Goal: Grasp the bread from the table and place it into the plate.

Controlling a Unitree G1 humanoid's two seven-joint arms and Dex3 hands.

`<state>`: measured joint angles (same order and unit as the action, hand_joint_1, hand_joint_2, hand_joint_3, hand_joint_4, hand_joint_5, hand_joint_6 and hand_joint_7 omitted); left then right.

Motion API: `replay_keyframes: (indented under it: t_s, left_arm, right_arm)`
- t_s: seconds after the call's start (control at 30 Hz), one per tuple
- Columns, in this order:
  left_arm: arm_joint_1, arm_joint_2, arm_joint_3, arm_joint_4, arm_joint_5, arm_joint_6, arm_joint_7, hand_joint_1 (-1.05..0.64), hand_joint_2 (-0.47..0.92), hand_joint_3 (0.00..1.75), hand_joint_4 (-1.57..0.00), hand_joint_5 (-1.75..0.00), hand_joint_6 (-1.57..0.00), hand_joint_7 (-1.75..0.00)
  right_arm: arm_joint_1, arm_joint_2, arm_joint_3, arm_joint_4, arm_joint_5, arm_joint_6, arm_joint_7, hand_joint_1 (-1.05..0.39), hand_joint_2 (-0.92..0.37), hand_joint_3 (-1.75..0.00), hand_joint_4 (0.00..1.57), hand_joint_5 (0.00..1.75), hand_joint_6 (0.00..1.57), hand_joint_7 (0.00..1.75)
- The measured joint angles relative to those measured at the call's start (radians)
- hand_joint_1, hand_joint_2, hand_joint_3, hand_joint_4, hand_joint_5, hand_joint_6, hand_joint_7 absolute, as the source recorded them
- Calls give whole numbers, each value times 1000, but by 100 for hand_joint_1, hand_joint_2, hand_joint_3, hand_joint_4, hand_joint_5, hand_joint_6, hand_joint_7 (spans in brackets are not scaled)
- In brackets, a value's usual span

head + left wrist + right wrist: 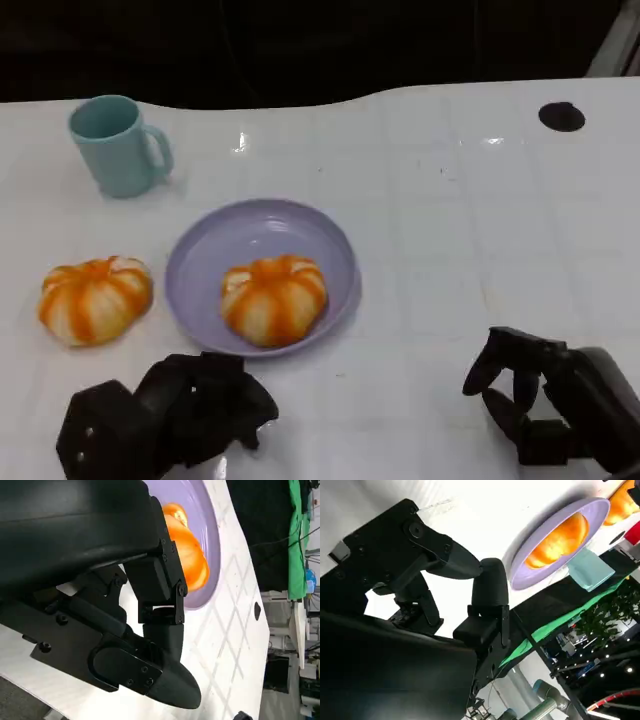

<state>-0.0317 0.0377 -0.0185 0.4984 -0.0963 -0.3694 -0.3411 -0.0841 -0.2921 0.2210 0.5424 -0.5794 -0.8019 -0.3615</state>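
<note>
An orange-and-white striped bread [273,298] lies in the lavender plate [205,262] at the table's middle; it also shows as bread [190,555] on the plate [210,525] and as bread [555,542] on the plate [530,570]. A second, matching bread [95,298] lies on the table left of the plate. My left hand [165,410] hovers near the front edge, just below the plate, fingers curled with nothing in them. My right hand [545,395] sits at the lower right, fingers closed, holding nothing.
A teal mug [115,145] stands at the back left, also seen as a mug [590,570] past the plate. A black round mark [561,116] lies at the table's far right. The white table [450,220] spreads to the right of the plate.
</note>
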Motion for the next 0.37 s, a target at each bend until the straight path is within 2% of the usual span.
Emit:
replay_keyframes:
  t_s: [0.37]
  left_arm:
    - [2, 5, 1, 1, -5, -4, 0, -104, 84, 0, -87, -152, -129, -74]
  right_arm:
    - [-2, 1, 7, -5, 3, 8, 13, -30, -42, -117, 85, 175, 63, 155]
